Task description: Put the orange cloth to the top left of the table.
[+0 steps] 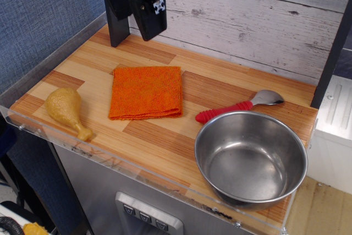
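The orange cloth (146,92) lies flat and folded on the striped wooden table (165,136), left of the middle. My black gripper (141,21) hangs above the table's back left, behind the cloth and well above it, not touching it. One finger (152,19) shows clearly against the plank wall. The other blends into the dark post behind it. The jaws look apart and hold nothing.
A tan toy drumstick (66,109) lies at the front left edge. A steel bowl (251,158) stands at the front right, with a red-handled spoon (236,107) behind it. A black post (117,28) rises at the back left corner.
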Tool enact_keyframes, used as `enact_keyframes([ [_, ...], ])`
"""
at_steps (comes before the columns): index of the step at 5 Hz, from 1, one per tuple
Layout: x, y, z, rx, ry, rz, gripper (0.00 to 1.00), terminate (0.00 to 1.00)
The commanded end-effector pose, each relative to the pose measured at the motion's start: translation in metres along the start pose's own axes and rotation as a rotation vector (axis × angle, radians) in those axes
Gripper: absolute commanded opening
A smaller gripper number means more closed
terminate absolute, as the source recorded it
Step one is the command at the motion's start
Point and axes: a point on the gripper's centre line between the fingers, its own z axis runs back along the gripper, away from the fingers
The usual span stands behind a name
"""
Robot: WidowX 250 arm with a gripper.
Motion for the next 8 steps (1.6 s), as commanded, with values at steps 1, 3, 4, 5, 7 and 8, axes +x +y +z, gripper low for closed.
enact_keyframes([
  [1, 0.006, 0.031, -0.04, 0.002, 0.045, 0.047, 1.0, 0.0],
  [3, 0.013, 0.053, -0.08, 0.037, 0.083, 0.055, 1.0, 0.0],
  [4, 0.012, 0.052, -0.101, 0.04, 0.107, 0.031, 1.0, 0.0],
  [5, 0.008, 0.049, -0.119, 0.051, 0.123, 0.005, 1.0, 0.0],
  [7, -0.001, 0.045, -0.146, 0.052, 0.17, -0.036, 1.0, 0.0],
  [8, -0.008, 0.042, -0.156, 0.039, 0.165, -0.025, 1.0, 0.0],
])
